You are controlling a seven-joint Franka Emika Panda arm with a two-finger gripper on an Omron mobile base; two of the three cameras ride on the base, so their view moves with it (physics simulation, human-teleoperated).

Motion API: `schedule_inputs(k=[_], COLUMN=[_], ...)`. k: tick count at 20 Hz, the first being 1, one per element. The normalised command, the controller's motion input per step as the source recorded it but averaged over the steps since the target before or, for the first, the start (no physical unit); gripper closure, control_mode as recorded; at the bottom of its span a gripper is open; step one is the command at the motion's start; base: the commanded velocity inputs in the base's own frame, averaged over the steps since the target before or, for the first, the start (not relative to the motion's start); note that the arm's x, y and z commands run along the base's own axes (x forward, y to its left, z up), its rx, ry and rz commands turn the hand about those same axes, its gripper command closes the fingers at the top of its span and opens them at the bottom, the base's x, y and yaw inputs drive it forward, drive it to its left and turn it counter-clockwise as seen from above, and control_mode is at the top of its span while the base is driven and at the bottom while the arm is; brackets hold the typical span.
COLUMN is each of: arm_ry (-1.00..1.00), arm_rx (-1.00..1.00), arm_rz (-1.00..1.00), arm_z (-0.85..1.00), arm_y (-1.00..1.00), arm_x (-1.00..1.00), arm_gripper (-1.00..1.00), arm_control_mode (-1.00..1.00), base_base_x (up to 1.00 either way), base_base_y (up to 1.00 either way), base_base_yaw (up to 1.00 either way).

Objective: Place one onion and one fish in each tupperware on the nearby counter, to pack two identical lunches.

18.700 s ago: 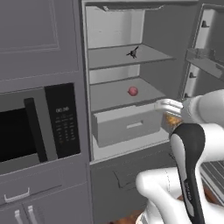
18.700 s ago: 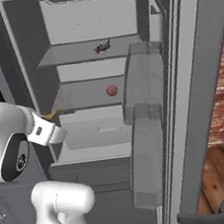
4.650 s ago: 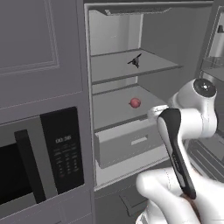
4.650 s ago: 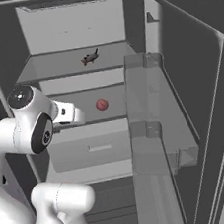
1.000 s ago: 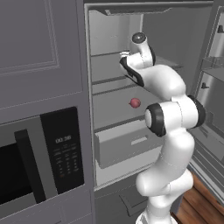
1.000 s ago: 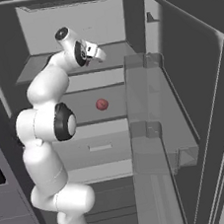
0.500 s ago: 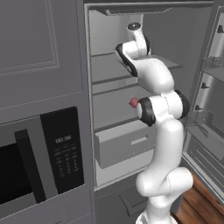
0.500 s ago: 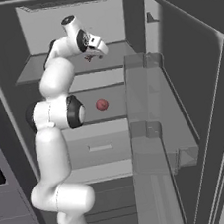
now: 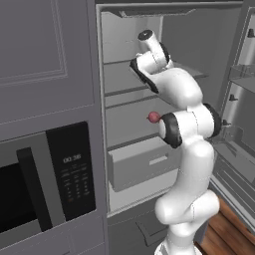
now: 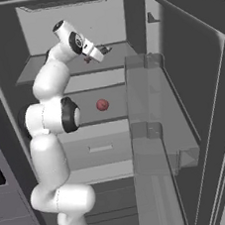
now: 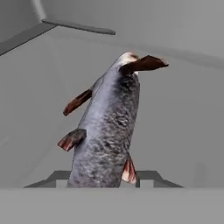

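One fish [image 11: 109, 127] at the gripper [image 10: 103, 50], upper fridge shelf [image 10: 121, 48].
Fish: grey, speckled, tapered body with reddish-brown fins and tail, lying between the finger tips; whether they clamp it, can't tell. Round red onion [image 10: 102, 105] sits on the smooth grey shelf below, above a white drawer [image 9: 142, 162]. Arm stands tall, elbow bent, wrist reaching into the fridge.

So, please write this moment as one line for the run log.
stage: grasping fish | gripper: astride fish, closure unclear | fish: upper fridge shelf | onion: shelf below, untouched
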Motion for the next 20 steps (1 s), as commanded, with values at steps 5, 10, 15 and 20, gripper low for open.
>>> schedule_inputs(k=[5, 10, 15, 20], arm_ry=[-0.28, -0.04, 0.0, 0.07], arm_rx=[0.07, 0.04, 0.0, 0.0], arm_rz=[-0.17, -0.03, 0.0, 0.04], arm_z=[-0.31, 0.24, 0.41, 0.15], arm_y=[-0.04, 0.0, 0.0, 0.0], arm_x=[-1.0, -1.0, -1.0, -1.0], arm_gripper=[1.0, 1.0, 1.0, 1.0], arm_control_mode=[-1.0, -1.0, -1.0, -1.0], base_base_x=[0.0, 0.0, 0.0, 0.0], base_base_y=[0.0, 0.0, 0.0, 0.0], base_base_yaw=[0.0, 0.0, 0.0, 0.0])
